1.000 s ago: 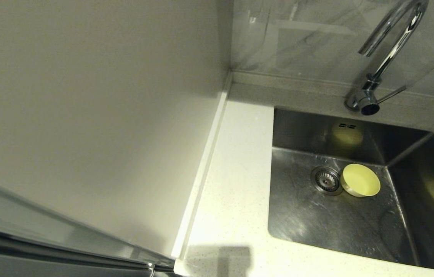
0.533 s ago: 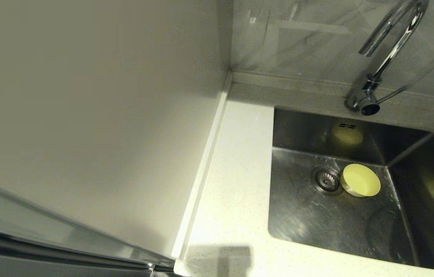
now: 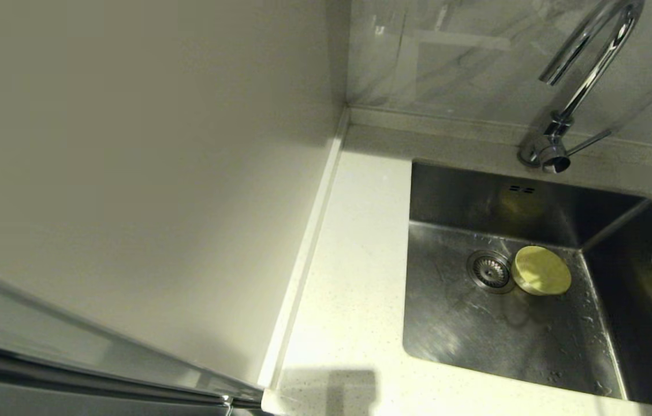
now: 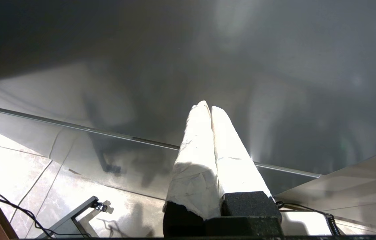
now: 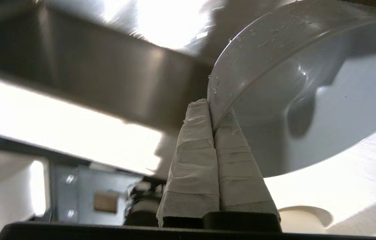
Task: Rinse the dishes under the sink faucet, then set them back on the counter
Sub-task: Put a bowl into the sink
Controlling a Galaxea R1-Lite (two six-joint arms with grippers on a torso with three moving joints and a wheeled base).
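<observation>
The yellow bowl [image 3: 541, 278] sits in the sink [image 3: 464, 323], touching the drain strainer [image 3: 490, 270]. The right gripper [image 5: 211, 108] is clenched on the rim of a wet pale bowl [image 5: 307, 100] – cut off at the head view's right edge, over the sink. The left gripper [image 4: 206, 106] – fingers pressed together, holding nothing – hangs above a tiled floor [image 4: 14, 166].

Brushed steel sink [image 3: 447, 323], glossy chrome faucet [image 3: 585, 75], speckled stone-like counter [image 3: 354, 277], smooth wet plastic-looking pale bowl [image 5: 307, 100].
</observation>
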